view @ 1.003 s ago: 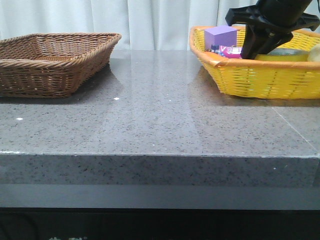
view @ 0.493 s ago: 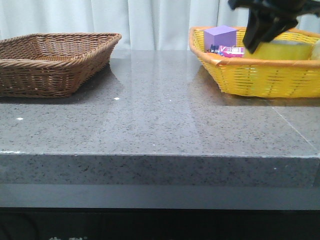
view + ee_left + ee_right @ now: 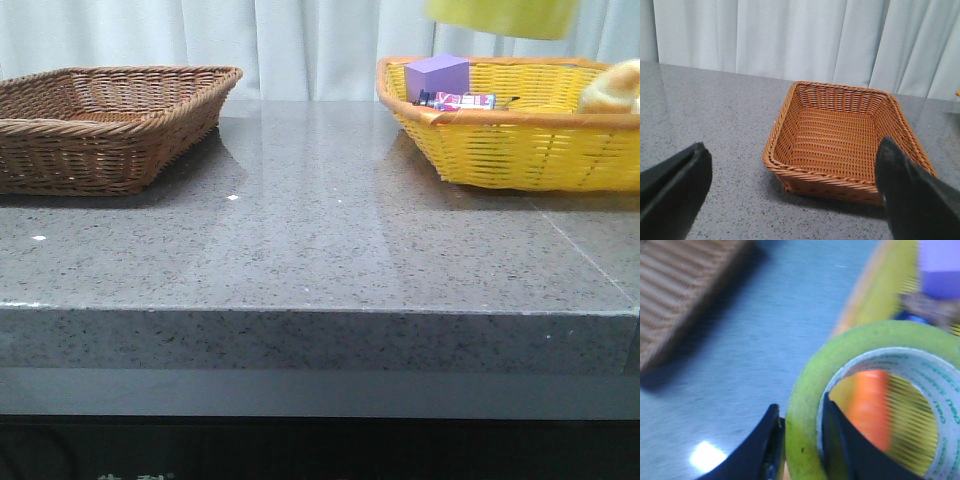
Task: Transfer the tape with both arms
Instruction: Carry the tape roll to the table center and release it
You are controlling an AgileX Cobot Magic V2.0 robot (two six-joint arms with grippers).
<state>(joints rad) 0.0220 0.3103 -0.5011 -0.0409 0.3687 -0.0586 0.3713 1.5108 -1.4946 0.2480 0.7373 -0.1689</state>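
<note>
The yellow tape roll hangs at the top edge of the front view, above the yellow basket; the arm holding it is out of that view. In the right wrist view my right gripper is shut on the roll's wall, one finger outside, one inside the white green-printed core. My left gripper is open and empty, its dark fingers wide apart over the table in front of the brown basket. It does not show in the front view.
The brown wicker basket stands at the left of the grey stone table. The yellow basket holds a purple block, a small pink packet and a pale object at its right end.
The right arm has lifted the tape up out of the yellow basket; the arm has left the front view and only the roll's lower part shows at the top edge.
</note>
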